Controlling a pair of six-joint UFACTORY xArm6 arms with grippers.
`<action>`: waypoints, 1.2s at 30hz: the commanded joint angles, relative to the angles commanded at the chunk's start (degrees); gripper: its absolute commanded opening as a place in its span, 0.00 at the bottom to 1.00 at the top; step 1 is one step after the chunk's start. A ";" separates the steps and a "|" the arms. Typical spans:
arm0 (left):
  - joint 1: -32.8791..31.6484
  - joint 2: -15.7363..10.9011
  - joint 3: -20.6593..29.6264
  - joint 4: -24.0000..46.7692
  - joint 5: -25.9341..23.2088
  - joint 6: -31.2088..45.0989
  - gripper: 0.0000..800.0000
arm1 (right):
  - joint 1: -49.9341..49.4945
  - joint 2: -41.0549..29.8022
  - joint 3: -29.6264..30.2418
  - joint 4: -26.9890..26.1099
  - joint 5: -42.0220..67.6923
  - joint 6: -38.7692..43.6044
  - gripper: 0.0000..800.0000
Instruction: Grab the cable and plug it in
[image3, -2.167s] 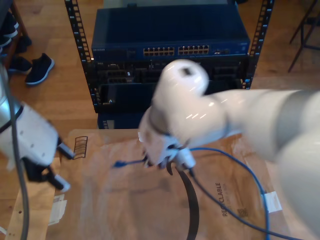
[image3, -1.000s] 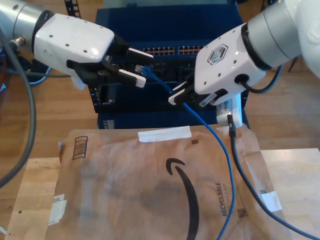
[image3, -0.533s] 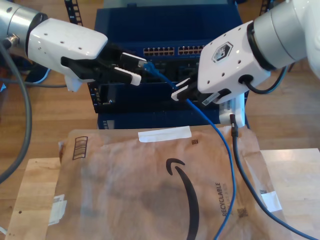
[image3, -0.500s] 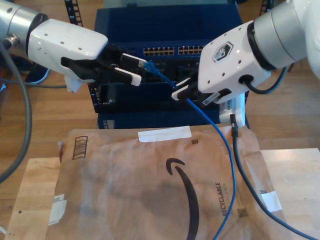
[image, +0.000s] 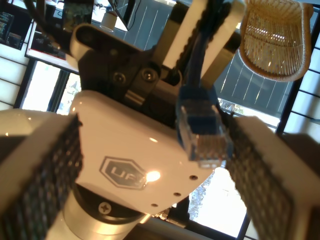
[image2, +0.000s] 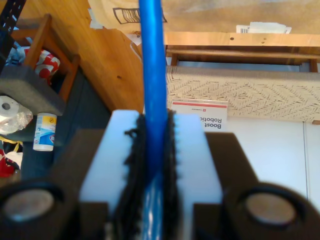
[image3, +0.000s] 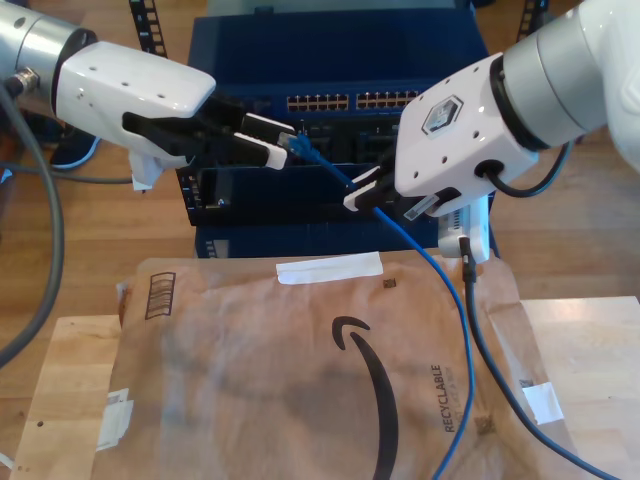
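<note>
The cable (image3: 441, 290) is thin and bright blue and runs from the table up to my second gripper (image3: 362, 196), which is shut on it a short way behind its plug (image3: 300, 147). In the second wrist view the cable (image2: 151, 75) is clamped between that gripper's (image2: 152, 165) white fingers. My first gripper (image3: 272, 140) reaches in from the exterior view's left and is open, its fingertips on either side of the plug. In the first wrist view the translucent plug (image: 202, 135) lies against one pad (image: 260, 170), well clear of the other.
Behind both grippers stands a dark blue rack with a network switch whose port rows (image3: 350, 101) face the exterior camera. A brown paper mailer (image3: 300, 380) covers the wooden table. A black cable (image3: 480, 330) hangs beside the blue one.
The first gripper's jaws have narrowed around the plug since a second ago. The second gripper has sunk slightly with the cable, bringing the plug lower between the first gripper's fingertips.
</note>
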 joint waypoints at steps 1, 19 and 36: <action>0.00 0.00 0.00 0.00 -0.09 0.00 0.47 | 0.00 0.00 0.00 0.00 0.00 0.00 0.00; 0.53 0.00 0.00 -0.09 -0.97 0.26 0.30 | 0.62 0.09 0.00 0.00 0.09 0.00 0.00; 0.62 -0.09 0.79 0.00 -2.81 0.35 0.15 | 0.79 0.09 0.00 0.09 0.00 0.09 0.00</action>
